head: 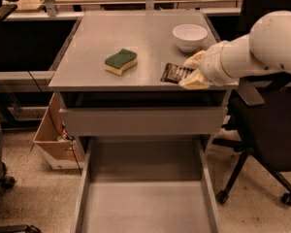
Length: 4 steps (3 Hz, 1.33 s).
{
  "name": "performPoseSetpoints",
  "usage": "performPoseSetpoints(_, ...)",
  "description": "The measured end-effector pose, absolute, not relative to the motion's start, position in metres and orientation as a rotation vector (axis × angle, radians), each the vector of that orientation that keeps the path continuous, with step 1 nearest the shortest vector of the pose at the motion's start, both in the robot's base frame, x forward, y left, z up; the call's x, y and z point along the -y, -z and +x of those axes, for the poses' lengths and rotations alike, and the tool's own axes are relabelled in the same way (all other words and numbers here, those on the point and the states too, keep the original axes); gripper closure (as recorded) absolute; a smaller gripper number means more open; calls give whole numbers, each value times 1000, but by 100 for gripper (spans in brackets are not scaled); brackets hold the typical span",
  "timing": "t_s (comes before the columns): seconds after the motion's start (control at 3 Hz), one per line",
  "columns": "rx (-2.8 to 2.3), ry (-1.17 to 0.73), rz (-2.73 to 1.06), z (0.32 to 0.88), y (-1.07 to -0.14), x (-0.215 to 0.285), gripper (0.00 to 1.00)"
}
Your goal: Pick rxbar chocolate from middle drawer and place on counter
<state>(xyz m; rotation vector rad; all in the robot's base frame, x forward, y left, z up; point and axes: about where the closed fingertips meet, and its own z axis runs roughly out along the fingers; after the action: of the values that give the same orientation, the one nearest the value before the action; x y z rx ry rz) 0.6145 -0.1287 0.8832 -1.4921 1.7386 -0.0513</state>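
The rxbar chocolate (174, 73), a dark flat bar with pale lettering, is held level just over the front right part of the grey counter (136, 38). My gripper (190, 72) comes in from the right on a white arm and is shut on the bar's right end, its pale fingers above and below it. The middle drawer (145, 198) is pulled far out below, its bare grey floor showing nothing inside. I cannot tell whether the bar touches the counter.
A green-and-yellow sponge (121, 61) lies mid-counter and a white bowl (189, 36) stands at the back right. A shallower drawer (143, 120) with a plain front sits just under the counter. An office chair (266, 144) is right, a cardboard box (53, 140) left.
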Motion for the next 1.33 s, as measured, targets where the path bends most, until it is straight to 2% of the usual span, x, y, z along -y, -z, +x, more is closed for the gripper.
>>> performPoseSetpoints(0.67,-1685,-15,-1521,677,-874,139,100)
performPoseSetpoints(1.33,-1686,-92,-1537,710,-843,148,53)
